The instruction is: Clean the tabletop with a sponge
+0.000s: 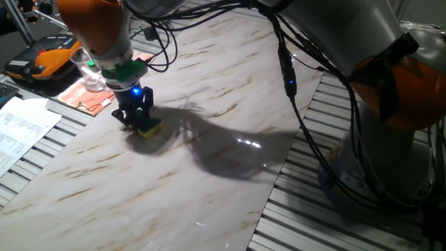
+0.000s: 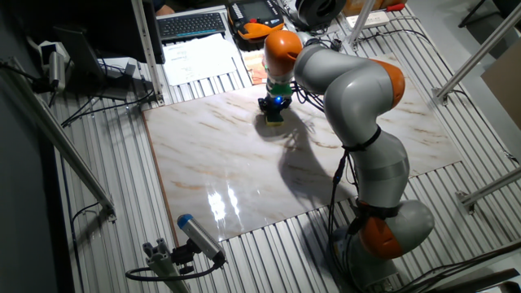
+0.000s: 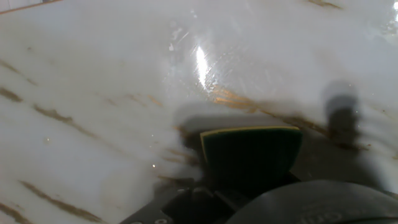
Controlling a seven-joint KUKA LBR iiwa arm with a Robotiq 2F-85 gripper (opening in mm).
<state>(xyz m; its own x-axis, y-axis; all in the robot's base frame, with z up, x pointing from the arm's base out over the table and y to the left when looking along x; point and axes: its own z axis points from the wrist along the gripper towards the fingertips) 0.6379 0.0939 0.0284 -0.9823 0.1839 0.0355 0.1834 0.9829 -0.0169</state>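
gripper [image 1: 136, 118] clamped on the sponge [image 1: 148, 128], black fingers closed against its sides. the sponge sat directly beneath the gripper, yellow foam body just above the tabletop [image 1: 209, 153], lifted slightly off the marble-look slab. in the hand view the sponge [image 3: 251, 152] showed its dark green top with a thin yellow edge, poking out just ahead of the gripper body; slab surface beyond it white with brown veins and a bright glare streak. blue light lit on the gripper housing, just above the fingers.

the other fixed view placed the gripper [image 2: 274, 111] and sponge [image 2: 274, 119] near the far edge of the tabletop [image 2: 244, 171], with most of the slab lying on the near side of the gripper. arm [image 2: 358, 106] reached over the slab from its base on the grey slatted counter [image 2: 106, 203], throwing a dark shadow across the marble beside the gripper.

behind the gripper, off the slab: a clear plastic cup [image 1: 87, 66] resting on a reddish printed sheet [image 1: 87, 97], both close by. further behind, an orange and black device [image 1: 45, 59]. white papers [image 1: 21, 132] lay on the slats off to the side, apart from the gripper. a keyboard [image 2: 191, 24] sat well beyond the slab's far edge. a blue-tipped cylinder on a stand [image 2: 195, 238] stood at the slab's near corner, well apart from the gripper.
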